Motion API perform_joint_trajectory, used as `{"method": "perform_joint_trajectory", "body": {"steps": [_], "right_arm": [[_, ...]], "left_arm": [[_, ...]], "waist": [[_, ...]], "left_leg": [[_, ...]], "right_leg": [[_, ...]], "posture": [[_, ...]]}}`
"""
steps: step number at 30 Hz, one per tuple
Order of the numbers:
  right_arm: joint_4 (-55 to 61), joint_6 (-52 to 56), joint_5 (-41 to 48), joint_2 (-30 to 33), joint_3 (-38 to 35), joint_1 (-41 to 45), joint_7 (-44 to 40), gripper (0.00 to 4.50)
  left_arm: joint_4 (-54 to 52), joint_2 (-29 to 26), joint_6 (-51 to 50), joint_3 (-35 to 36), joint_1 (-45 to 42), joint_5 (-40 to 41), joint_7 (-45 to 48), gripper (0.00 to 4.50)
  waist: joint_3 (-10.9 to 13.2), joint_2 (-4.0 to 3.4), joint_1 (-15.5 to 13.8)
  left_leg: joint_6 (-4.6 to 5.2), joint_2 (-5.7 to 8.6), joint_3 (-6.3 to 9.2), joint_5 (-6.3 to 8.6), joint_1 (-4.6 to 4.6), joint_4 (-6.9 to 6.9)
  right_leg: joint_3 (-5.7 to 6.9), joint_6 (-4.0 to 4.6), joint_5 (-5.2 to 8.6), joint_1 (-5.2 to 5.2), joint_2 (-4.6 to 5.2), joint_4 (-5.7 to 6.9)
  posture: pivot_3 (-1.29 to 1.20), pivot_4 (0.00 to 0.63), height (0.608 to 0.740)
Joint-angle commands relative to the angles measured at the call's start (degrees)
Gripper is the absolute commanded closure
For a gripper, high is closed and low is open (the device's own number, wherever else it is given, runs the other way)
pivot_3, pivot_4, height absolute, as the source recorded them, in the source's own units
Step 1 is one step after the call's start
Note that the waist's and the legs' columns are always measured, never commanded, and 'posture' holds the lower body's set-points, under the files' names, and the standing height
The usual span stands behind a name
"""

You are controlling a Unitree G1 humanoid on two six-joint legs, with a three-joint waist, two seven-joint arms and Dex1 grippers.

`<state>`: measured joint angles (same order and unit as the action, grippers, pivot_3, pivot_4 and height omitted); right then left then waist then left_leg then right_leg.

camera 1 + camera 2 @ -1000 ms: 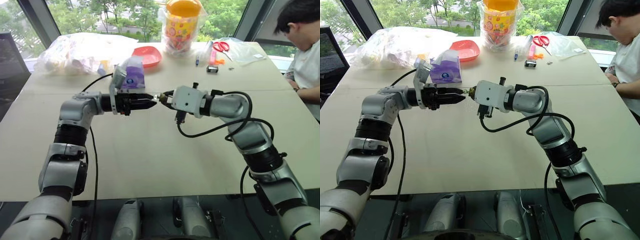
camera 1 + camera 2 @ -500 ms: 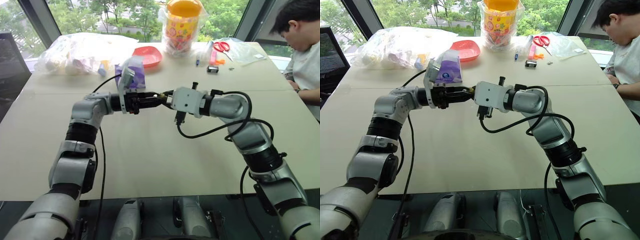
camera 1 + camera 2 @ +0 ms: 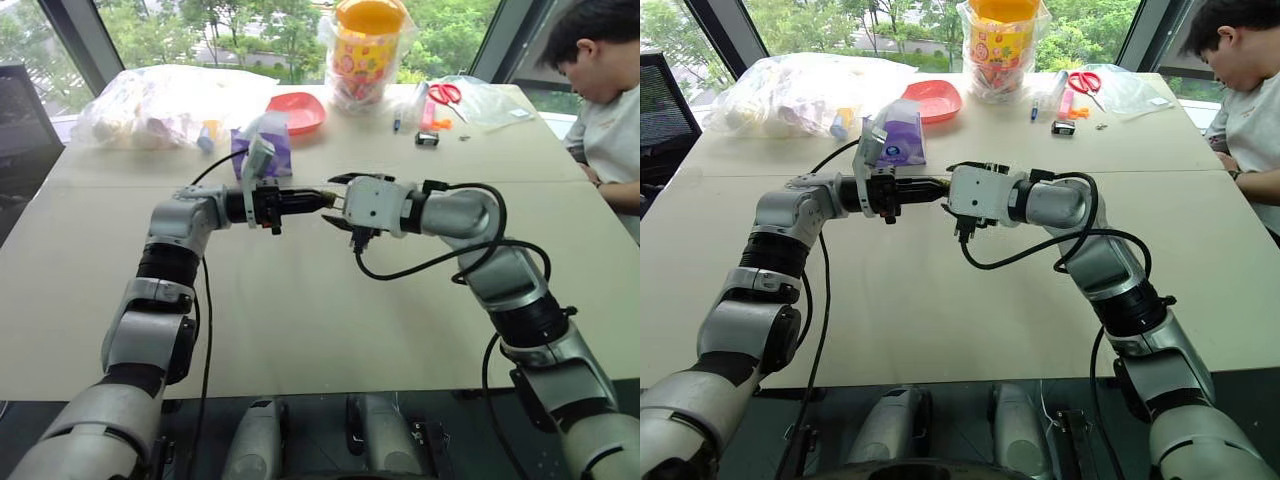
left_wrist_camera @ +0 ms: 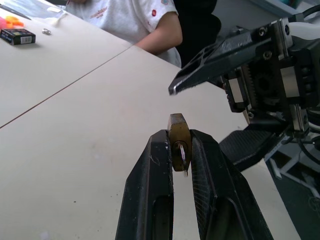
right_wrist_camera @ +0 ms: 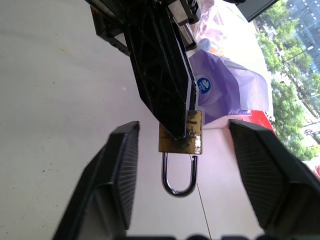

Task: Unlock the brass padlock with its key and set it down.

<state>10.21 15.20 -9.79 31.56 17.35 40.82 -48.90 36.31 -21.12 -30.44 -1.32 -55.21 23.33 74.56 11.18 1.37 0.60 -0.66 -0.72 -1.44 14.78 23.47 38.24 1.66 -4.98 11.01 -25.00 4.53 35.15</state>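
The left tool is clamped on the brass padlock, held above the surface with its silvery shackle pointing toward the right tool. The right tool's fingers stand wide apart on either side of the padlock, touching nothing. A small silvery piece, perhaps the key, shows between the left tool's fingers. Beyond the tools, at the far edge of the surface, stands an orange-lidded jar wrapped in plastic, contents unclear; a red dish, a purple pouch and a clear bag of mixed items lie near it
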Motion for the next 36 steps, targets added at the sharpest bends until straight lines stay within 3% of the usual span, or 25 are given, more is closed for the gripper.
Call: {"method": "perform_joint_trajectory", "body": {"steps": [1,5,9,18,36], "right_arm": [[7.08,7.36,4.52,1.77,-6.67,-3.17,-0.60,0.11],[15.74,22.43,16.04,-2.68,-15.73,-6.00,1.64,0.11],[17.29,27.95,18.33,-6.11,-19.07,-6.19,7.72,0.11],[13.70,25.41,17.33,-7.00,-15.08,-5.57,13.92,0.11],[11.85,23.20,17.87,-5.18,-10.74,-6.08,13.23,0.11]], "left_arm": [[-2.66,-1.17,-0.13,1.82,0.63,0.95,-0.60,4.49],[-5.46,-1.78,-2.90,3.45,2.41,3.19,-0.70,4.49],[-9.42,-2.37,-6.75,4.64,4.68,6.18,0.31,4.49],[-14.79,-3.70,-10.96,3.92,6.39,8.90,1.09,4.49],[-19.55,-4.39,-12.51,3.86,8.39,11.00,-0.25,4.49]], "waist": [[0.00,0.00,-0.14],[0.00,0.00,0.10],[0.00,0.00,0.07],[0.00,0.00,0.08],[0.00,0.00,0.09]], "left_leg": [[0.00,0.00,0.00,0.00,0.00,0.00],[0.00,-0.01,0.02,0.00,0.03,-0.01],[0.00,-0.08,0.05,0.00,-0.03,-0.01],[0.00,-0.03,0.01,0.00,-0.02,0.00],[0.00,-0.03,0.02,0.00,-0.01,0.00]], "right_leg": [[0.00,0.00,0.00,0.00,0.00,0.00],[0.01,0.00,-0.01,0.00,0.03,-0.02],[0.02,0.02,-0.01,0.00,0.00,0.05],[0.00,0.04,0.01,0.00,0.00,0.01],[0.00,0.04,0.02,0.00,0.01,0.00]], "posture": [[0.00,0.150,0.740],[0.00,0.150,0.740],[0.00,0.150,0.740],[0.00,0.150,0.740],[0.00,0.150,0.740]]}}
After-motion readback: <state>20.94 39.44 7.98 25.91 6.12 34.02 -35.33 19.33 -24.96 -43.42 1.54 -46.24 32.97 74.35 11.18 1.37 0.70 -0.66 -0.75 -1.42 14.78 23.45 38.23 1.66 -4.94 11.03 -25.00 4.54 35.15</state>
